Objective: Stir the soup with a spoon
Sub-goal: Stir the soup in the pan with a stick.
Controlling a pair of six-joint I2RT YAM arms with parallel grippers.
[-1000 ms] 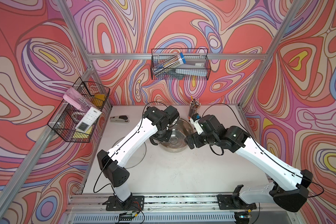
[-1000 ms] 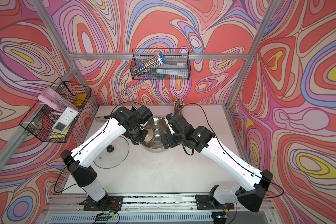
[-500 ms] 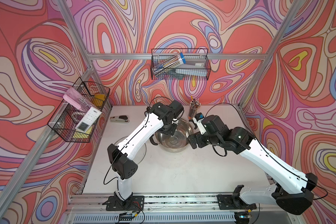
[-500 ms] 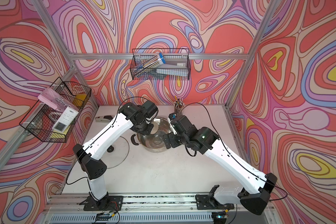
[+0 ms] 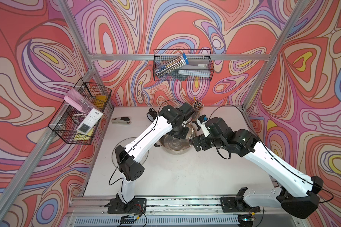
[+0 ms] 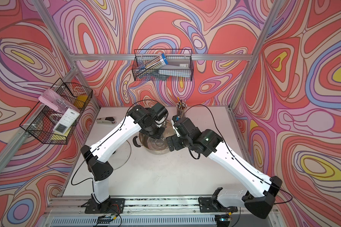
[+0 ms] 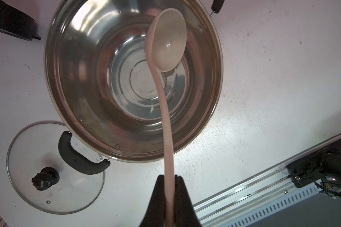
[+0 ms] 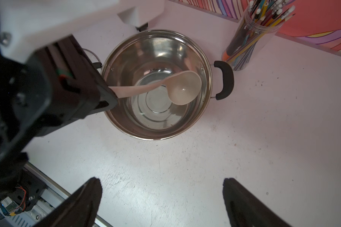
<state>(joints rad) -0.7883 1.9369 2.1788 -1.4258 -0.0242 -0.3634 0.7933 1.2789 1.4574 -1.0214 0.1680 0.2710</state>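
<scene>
Left wrist: end effector (image 7: 169, 177) around spoon (image 7: 168, 42)

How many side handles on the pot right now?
2: one handle next to the glass lid; the opposite handle toward the pencil cup. Neither is hidden.

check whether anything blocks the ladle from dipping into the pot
Nothing visible does. The left gripper holds the ladle over the open steel pot; the glass lid lies on the table beside it, and the open right gripper hangs clear.
</scene>
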